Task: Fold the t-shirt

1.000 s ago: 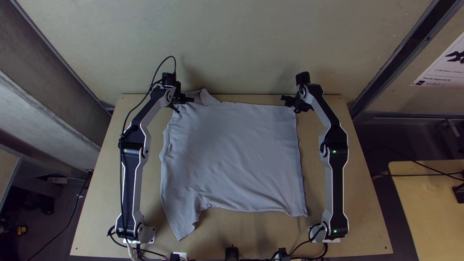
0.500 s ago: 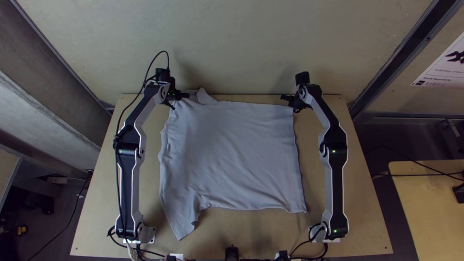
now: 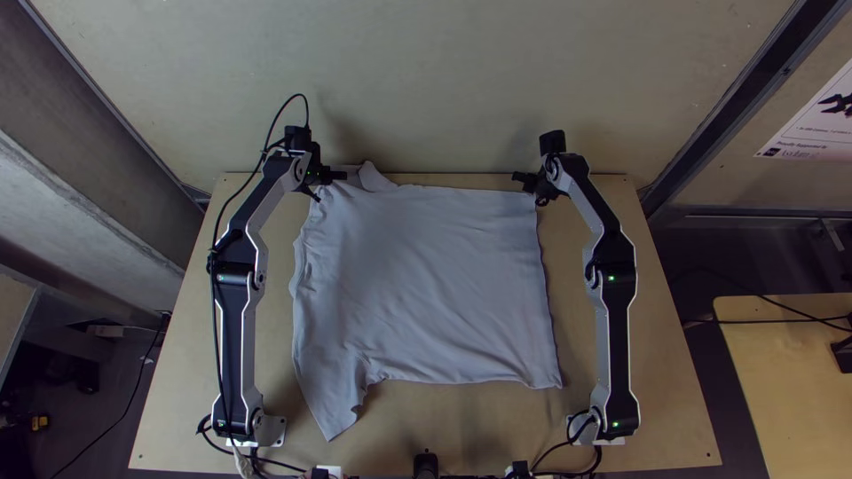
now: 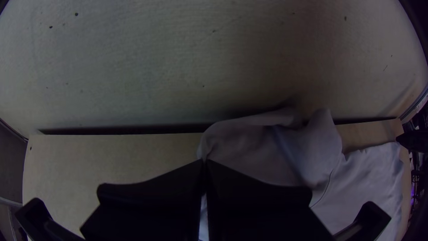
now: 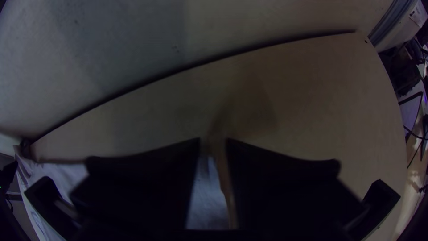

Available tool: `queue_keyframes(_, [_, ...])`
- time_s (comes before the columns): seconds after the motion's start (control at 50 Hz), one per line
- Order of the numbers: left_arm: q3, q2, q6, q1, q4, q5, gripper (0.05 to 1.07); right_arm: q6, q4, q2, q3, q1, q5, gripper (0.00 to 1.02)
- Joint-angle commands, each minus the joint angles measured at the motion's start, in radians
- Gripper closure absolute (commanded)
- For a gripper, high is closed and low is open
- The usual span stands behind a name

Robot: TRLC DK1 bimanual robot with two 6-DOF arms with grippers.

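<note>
The grey-white t-shirt (image 3: pixel 426 284) lies spread on the table, its collar end at the left and one sleeve stretched toward the near edge. At its far left corner is my left gripper (image 3: pixel 330 184); in the left wrist view the same gripper (image 4: pixel 205 162) is shut on the cloth, and a raised fold of t-shirt (image 4: pixel 312 143) stands beside it. My right gripper (image 3: pixel 532 188) is over the far right corner. In the right wrist view this gripper (image 5: pixel 213 141) is slightly open, with the t-shirt's edge (image 5: pixel 207 196) visible between its fingers.
Bare wood of the table (image 3: pixel 666 390) runs along the right side and the near edge. Close behind the far edge rises a pale wall (image 3: pixel 426 89). A second table (image 3: pixel 781 381) stands off to the right.
My left gripper has moved a little to the left, and the t-shirt has shifted slightly left with it. The right gripper has moved very slightly left.
</note>
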State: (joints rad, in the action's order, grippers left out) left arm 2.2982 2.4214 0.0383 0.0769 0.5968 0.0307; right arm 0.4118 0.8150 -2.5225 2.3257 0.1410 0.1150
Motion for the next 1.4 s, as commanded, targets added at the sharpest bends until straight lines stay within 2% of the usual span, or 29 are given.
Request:
queue_keyframes(0.0, [-0.016, -0.044, 0.021, 0.0, 0.003, 0.006, 1.05, 0.018, 0.029, 0.025, 0.021, 0.003, 0.012, 0.12])
queue_keyframes(0.06, [-0.016, -0.044, 0.021, 0.001, 0.001, 0.006, 1.05, 0.03, 0.038, 0.025, 0.02, 0.005, 0.012, 0.12])
queue_keyframes(0.32, [-0.016, -0.045, 0.018, -0.003, -0.002, 0.006, 1.05, 0.03, 0.082, 0.01, 0.008, 0.035, 0.012, 0.37])
queue_keyframes(0.44, [-0.016, -0.045, 0.015, -0.009, -0.002, 0.006, 1.05, 0.022, 0.075, 0.002, 0.011, 0.045, 0.012, 0.64])
queue_keyframes(0.54, [-0.016, -0.045, 0.015, -0.012, 0.0, 0.006, 1.05, 0.002, 0.062, 0.001, 0.018, 0.048, 0.012, 0.91])
queue_keyframes(0.64, [-0.016, -0.045, 0.015, -0.012, 0.001, 0.006, 1.05, -0.005, 0.039, 0.005, 0.021, 0.045, 0.012, 1.0])
queue_keyframes(1.0, [-0.017, -0.09, 0.06, -0.022, -0.008, -0.025, 1.05, -0.024, -0.091, 0.037, 0.034, 0.029, 0.02, 1.0])
queue_keyframes(1.24, [-0.029, -0.114, 0.124, -0.062, -0.011, -0.071, 1.05, -0.033, -0.097, 0.048, 0.032, 0.025, 0.031, 1.0])
queue_keyframes(1.38, [-0.08, -0.147, 0.124, -0.077, -0.006, -0.097, 1.05, -0.039, -0.077, 0.064, 0.021, 0.02, 0.037, 1.0])
